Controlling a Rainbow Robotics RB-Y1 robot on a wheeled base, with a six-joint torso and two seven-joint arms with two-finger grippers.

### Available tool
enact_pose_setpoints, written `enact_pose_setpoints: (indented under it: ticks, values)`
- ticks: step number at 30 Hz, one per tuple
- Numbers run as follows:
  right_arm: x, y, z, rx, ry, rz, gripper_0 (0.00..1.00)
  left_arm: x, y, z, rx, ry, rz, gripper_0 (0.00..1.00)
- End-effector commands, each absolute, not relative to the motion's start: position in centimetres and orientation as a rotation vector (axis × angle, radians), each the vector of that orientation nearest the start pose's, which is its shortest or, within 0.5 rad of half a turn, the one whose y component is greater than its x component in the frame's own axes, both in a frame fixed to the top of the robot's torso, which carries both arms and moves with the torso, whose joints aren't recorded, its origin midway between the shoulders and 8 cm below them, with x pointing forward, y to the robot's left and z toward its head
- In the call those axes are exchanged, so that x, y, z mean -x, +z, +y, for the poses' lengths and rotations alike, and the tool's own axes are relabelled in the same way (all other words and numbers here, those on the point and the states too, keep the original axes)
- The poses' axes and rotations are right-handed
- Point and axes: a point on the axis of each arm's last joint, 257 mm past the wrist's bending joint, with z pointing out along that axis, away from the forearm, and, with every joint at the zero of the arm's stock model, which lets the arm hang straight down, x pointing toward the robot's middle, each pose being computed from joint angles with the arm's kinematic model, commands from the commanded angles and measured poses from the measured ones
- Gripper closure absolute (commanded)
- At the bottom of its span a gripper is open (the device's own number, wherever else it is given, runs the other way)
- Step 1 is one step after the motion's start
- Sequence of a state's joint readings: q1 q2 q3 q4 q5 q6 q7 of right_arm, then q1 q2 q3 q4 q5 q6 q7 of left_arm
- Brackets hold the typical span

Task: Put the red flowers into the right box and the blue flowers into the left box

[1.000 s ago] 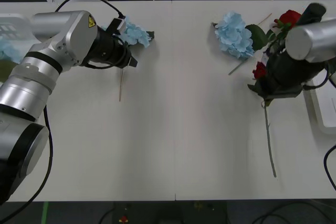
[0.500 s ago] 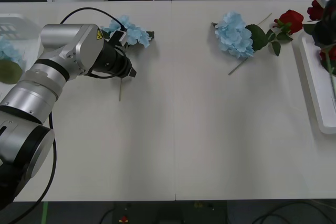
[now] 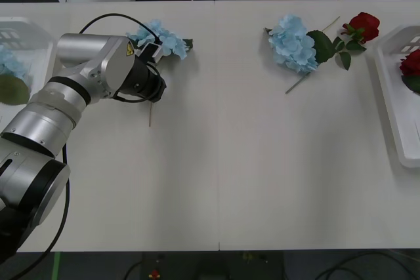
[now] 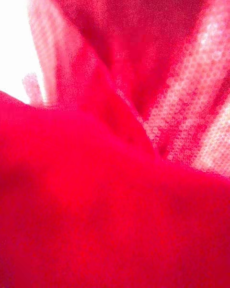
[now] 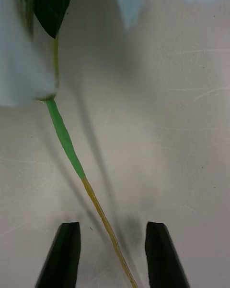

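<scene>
While our left arm reaches across the table [image 3: 236, 181] from its left edge, forearm stretched level toward the far edge, our left gripper [image 5: 111, 254] hangs low over the thin stem [image 5: 98, 206] of a blue hydrangea [image 3: 161, 39] lying near the far edge, left of the middle. Its black fingers [image 5: 63, 254] are spread, one on each side of the stem and, as far as we can see, clear of it. We judge the step in hand to be the grasp of this bloom for the left box [image 3: 23, 34] at the far left corner, where one blue cluster [image 3: 10, 63] already rests. The next move calls for a short descent and a gentle squeeze on so thin a stem, which could slip out sideways.

Further right, a second hydrangea [image 3: 294, 42] and a red rose [image 3: 363, 25] lie touching near the far edge, still to be sorted. At the right edge, the right box [image 3: 394, 106] holds a rose [image 3: 411, 62]. Our right wrist camera is pressed up to red petals [image 4: 115, 182], and we cannot tell how the right gripper's fingers are set.
</scene>
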State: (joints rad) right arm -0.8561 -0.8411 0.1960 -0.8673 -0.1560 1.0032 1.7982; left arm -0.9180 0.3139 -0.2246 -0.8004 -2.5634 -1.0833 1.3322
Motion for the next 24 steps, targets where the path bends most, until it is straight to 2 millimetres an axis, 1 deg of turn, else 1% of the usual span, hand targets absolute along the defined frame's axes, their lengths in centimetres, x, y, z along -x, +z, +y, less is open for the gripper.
enact_pose_setpoints:
  ticks: [1, 4, 6, 9, 11, 13, 16, 17, 18, 19, 20, 21, 23, 24]
  values:
    - [-62.2, -9.6, -59.6, 0.253, -1.03, 2.256, 1.0, -63.2, -26.7, 14.3, -0.638, -0.067, 2.467, 1.0]
    - [-62.2, -11.1, -59.6, 0.205, -1.02, 2.259, 1.0, -63.2, -26.8, 14.4, -0.639, -0.062, 2.468, 1.0]
    - [-62.4, -12.4, -59.2, 0.174, -0.997, 2.263, 1.0, -63.1, -26.9, 14.5, -0.639, -0.059, 2.471, 1.0]
    - [-62.1, -14.2, -59.2, 0.122, -0.977, 2.277, 1.0, -63.1, -26.9, 14.6, -0.639, -0.058, 2.472, 1.0]
    - [-62.1, -15.7, -59.0, 0.087, -0.948, 2.285, 1.0, -63.2, -26.8, 14.6, -0.638, -0.058, 2.469, 1.0]
    - [-62.1, -16.7, -58.8, 0.06, -0.922, 2.287, 1.0, -63.2, -26.7, 14.6, -0.628, -0.067, 2.47, 1.0]
    - [-62.2, -17.1, -58.5, 0.055, -0.911, 2.283, 1.0, -63.7, -25.7, 14.5, -0.622, -0.096, 2.446, 1.0]
    - [-62.3, -17.0, -58.5, 0.054, -0.909, 2.282, 1.0, -64.0, -25.0, 14.3, -0.631, -0.108, 2.424, 1.0]
    - [-62.3, -17.0, -58.5, 0.053, -0.907, 2.282, 0.94, -64.2, -24.6, 14.3, -0.63, -0.119, 2.415, 1.0]
    - [-62.3, -17.0, -58.5, 0.054, -0.909, 2.282, 0.8, -64.4, -24.0, 14.2, -0.627, -0.136, 2.4, 1.0]
    - [-62.3, -17.0, -58.5, 0.055, -0.91, 2.283, 0.71, -64.5, -23.6, 14.1, -0.63, -0.146, 2.388, 1.0]
    - [-62.3, -17.0, -58.4, 0.054, -0.907, 2.281, 0.59, -64.7, -23.0, 14.1, -0.63, -0.163, 2.374, 1.0]
    - [-62.3, -17.0, -58.6, 0.052, -0.909, 2.281, 0.46, -64.7, -22.0, 14.1, -0.627, -0.19, 2.365, 1.0]
    - [-62.2, -17.0, -58.6, 0.051, -0.909, 2.283, 0.41, -64.6, -21.2, 14.1, -0.626, -0.207, 2.363, 1.0]
